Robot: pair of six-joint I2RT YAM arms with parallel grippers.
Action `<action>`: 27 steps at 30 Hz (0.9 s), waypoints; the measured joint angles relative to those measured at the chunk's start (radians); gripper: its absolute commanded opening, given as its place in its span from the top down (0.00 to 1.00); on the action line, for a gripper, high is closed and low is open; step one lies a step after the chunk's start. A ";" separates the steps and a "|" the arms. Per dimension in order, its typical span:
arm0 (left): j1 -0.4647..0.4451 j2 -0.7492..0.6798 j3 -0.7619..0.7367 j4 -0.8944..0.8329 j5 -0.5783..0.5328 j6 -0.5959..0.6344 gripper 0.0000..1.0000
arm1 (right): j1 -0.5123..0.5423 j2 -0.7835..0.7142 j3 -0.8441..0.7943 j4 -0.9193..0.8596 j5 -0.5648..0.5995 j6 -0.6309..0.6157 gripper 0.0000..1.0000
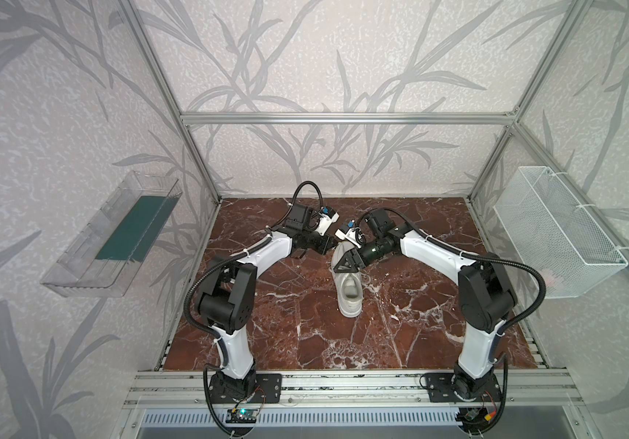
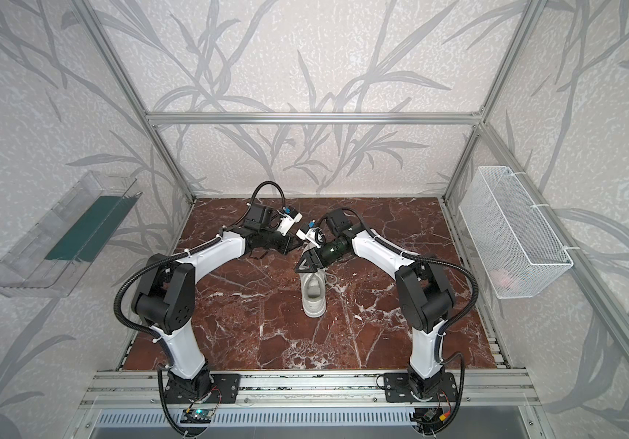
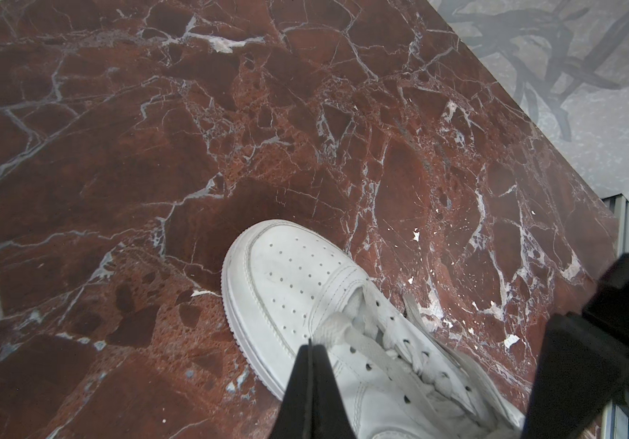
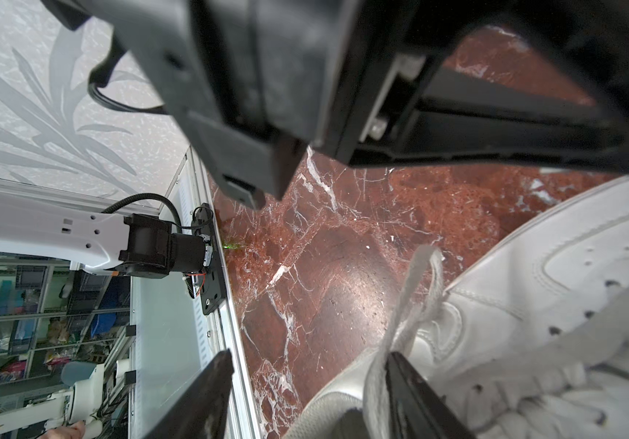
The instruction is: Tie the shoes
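shoe: i see one white sneaker (image 1: 349,290) standing on its sole near the middle of the red marble table (image 1: 286,330), toe toward the back wall, heel opening toward the arm bases. both top views agree on this.
laces: the flat white laces (image 3: 366,344) are crossed through the eyelets. one free strand (image 4: 417,281) with a frayed end rises from the shoe.
left claw: the left gripper (image 3: 310,344) has its fingers pressed together, with the tips just at the lace crossing nearest the toe. whether some lace is caught between them i cannot tell.
right claw: the right gripper (image 4: 309,355) is spread. the free strand runs between its fingers, just beside one finger (image 4: 415,395) and well apart from the other one.
arms: in both top views the two grippers meet over the front half of the sneaker, the left one from the left, the right one from the right, near each other.
surroundings: a white wire basket (image 1: 556,228) hangs on the right wall and a clear tray (image 1: 111,235) on the left wall, both well apart from the shoe.
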 measured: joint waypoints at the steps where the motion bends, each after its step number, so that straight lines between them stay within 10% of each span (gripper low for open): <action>1: 0.000 0.000 0.001 0.000 0.006 0.003 1.00 | -0.003 -0.006 -0.004 0.003 0.002 -0.001 0.33; 13: 0.000 0.000 0.022 0.000 0.047 0.035 1.00 | -0.066 -0.095 -0.062 0.071 0.061 0.023 0.31; 27: -0.014 0.000 0.039 0.001 0.090 0.053 1.00 | -0.111 -0.047 -0.066 0.182 0.146 0.064 0.52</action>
